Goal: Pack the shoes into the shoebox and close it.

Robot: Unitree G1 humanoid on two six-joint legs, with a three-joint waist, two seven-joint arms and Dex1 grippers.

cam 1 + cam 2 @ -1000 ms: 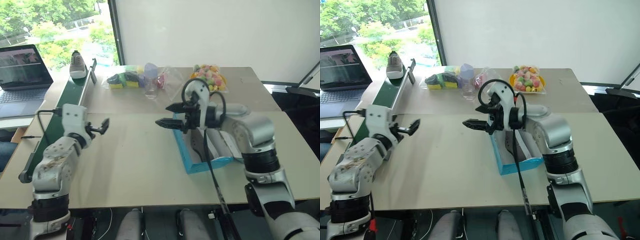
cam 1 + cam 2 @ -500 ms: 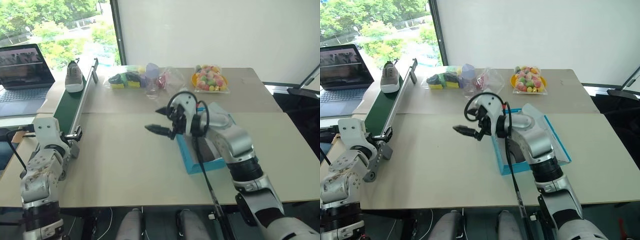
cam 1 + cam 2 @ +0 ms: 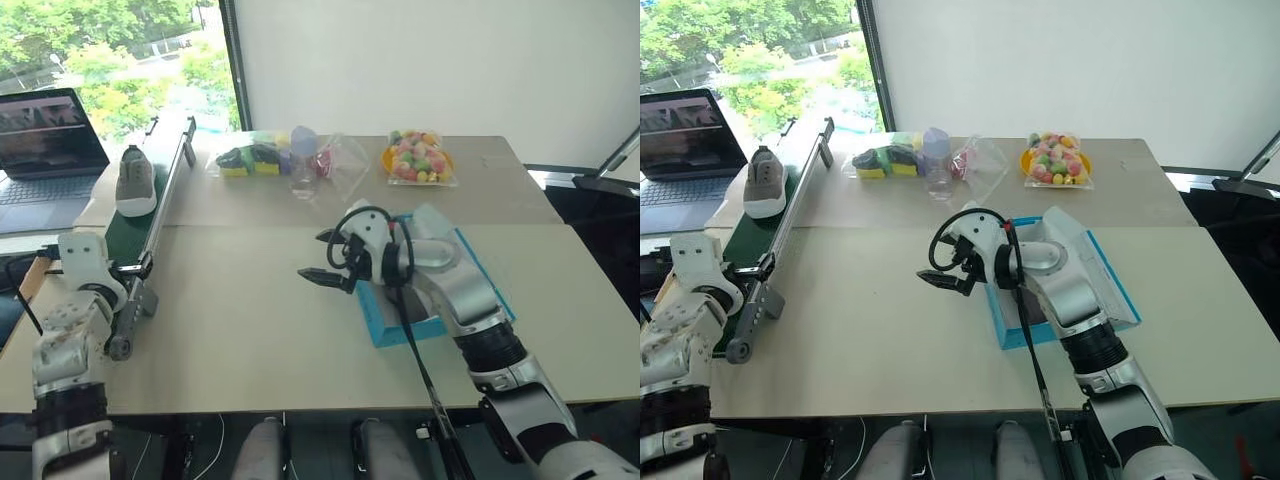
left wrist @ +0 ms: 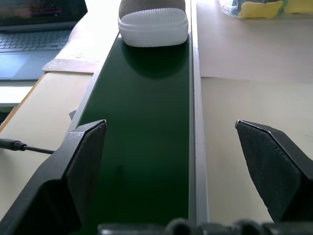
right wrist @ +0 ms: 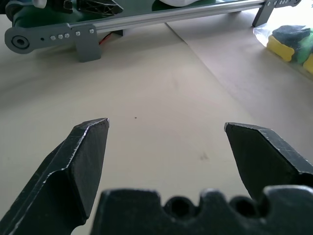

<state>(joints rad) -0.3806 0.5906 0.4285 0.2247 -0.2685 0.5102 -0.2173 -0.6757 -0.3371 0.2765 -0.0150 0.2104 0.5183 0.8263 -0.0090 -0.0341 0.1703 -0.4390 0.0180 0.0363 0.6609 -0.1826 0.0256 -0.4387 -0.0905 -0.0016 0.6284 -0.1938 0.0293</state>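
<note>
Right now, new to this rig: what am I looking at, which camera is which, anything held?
A two-armed humanoid at a table. The two wide pictures come from its head; the close-ups look along each wrist's tool. A grey shoe rides the green conveyor belt, the left tool lined up before it. The right tool hovers beside the open blue shoebox. A laptop and bagged items sit farther back. Both tools are open, holding nothing.

I get bright, even daylight from the window at upper left, which is washed out with glare, while shadows on the table are soft and faint, head views stay sharp, and in both wrist views the near black fingers blur slightly.
</note>
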